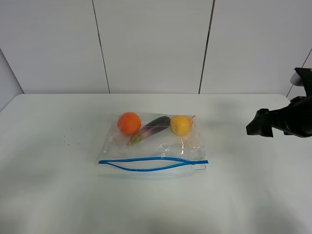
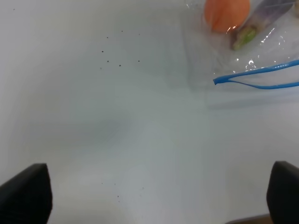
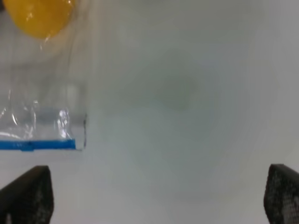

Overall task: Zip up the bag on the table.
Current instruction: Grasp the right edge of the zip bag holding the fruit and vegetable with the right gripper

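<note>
The clear bag [image 1: 156, 144] lies flat in the middle of the white table [image 1: 48, 195]. An orange [image 1: 129, 123], a purple eggplant [image 1: 155, 127] and a yellow fruit [image 1: 181, 125] show through it. Its blue zipper strip [image 1: 151, 163] runs along the near edge and gapes in the middle. My right gripper [image 1: 258, 127] hovers to the right of the bag, apart from it. In the right wrist view it [image 3: 154, 196] is open over bare table, beside the bag's corner [image 3: 70, 137]. My left gripper [image 2: 154, 196] is open and empty, short of the zipper's left end [image 2: 216, 80]; it is outside the exterior view.
Small dark specks [image 1: 68, 136] lie on the table left of the bag. White wall panels [image 1: 151, 44] stand behind the table's far edge. Bare tabletop surrounds the bag on all sides.
</note>
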You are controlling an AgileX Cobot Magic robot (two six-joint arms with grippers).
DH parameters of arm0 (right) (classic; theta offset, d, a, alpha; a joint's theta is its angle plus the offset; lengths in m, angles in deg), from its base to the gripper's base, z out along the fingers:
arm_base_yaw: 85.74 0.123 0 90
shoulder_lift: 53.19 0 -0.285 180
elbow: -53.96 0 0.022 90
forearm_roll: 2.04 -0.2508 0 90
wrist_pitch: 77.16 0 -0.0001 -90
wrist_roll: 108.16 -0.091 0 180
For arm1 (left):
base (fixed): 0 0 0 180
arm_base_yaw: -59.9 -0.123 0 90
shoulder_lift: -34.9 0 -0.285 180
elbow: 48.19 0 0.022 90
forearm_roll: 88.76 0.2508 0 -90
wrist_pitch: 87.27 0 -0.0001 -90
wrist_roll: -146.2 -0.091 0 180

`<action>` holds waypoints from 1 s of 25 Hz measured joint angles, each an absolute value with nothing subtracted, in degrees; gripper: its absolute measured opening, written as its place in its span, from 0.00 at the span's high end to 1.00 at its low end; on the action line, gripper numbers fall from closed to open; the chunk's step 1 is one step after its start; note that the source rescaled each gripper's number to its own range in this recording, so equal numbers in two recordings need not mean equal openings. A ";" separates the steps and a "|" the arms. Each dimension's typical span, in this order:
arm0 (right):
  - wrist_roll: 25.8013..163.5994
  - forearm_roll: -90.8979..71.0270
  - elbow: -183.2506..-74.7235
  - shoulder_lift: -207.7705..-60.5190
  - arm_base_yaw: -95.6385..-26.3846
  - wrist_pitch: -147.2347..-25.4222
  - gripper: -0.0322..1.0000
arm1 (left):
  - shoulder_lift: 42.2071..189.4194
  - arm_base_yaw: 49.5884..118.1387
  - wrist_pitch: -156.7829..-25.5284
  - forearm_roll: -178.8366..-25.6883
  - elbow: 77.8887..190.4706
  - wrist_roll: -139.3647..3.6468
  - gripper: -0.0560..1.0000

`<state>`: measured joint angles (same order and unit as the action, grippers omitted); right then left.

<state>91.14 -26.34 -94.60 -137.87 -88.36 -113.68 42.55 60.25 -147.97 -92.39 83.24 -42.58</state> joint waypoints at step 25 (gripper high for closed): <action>140.36 -72.61 -108.72 -181.60 -96.05 -144.23 0.00 | 42.55 60.25 -147.97 -92.39 83.24 -42.58 0.00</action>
<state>140.36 -72.61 -108.72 -181.60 -96.05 -144.23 42.55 60.25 -147.97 -92.39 83.24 -42.58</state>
